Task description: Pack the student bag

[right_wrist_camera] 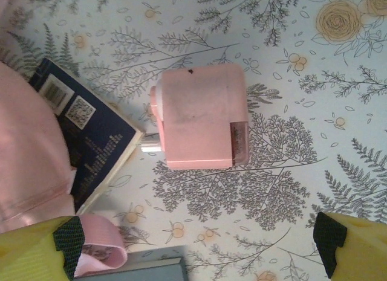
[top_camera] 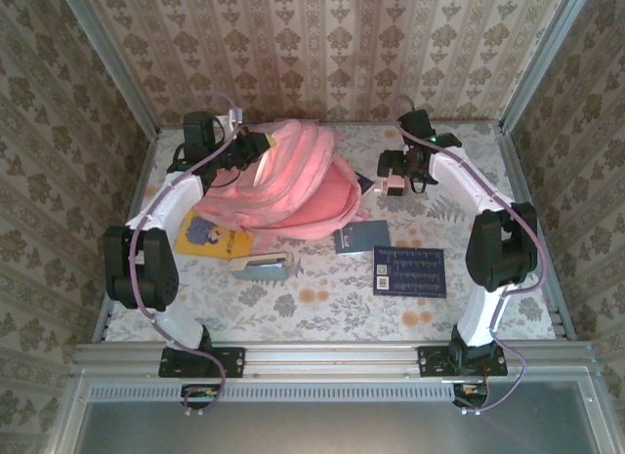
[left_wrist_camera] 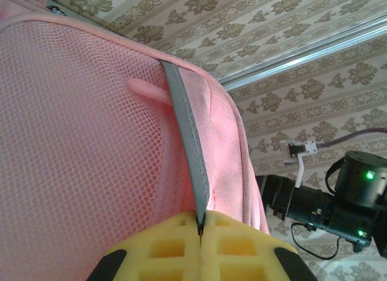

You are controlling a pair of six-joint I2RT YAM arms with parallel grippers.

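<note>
No text is legible; the dark blue book [right_wrist_camera: 91,139] bears a barcode and QR code.

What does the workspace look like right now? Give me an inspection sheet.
Surface: floral table cover, lying flat.
Job's things: pink student bag lying at the far middle.
Clutter: yellow book, grey-blue book, dark blue book at the bag's edge, second dark blue book lying apart, and a pink box on the cover.
Grippers: left gripper shut on the bag's grey strip; right gripper open above the pink box.
Cables: purple cable runs along each arm; no snag seen.
Surroundings: patterned wallpaper on three sides, metal frame rail at the near edge.
</note>
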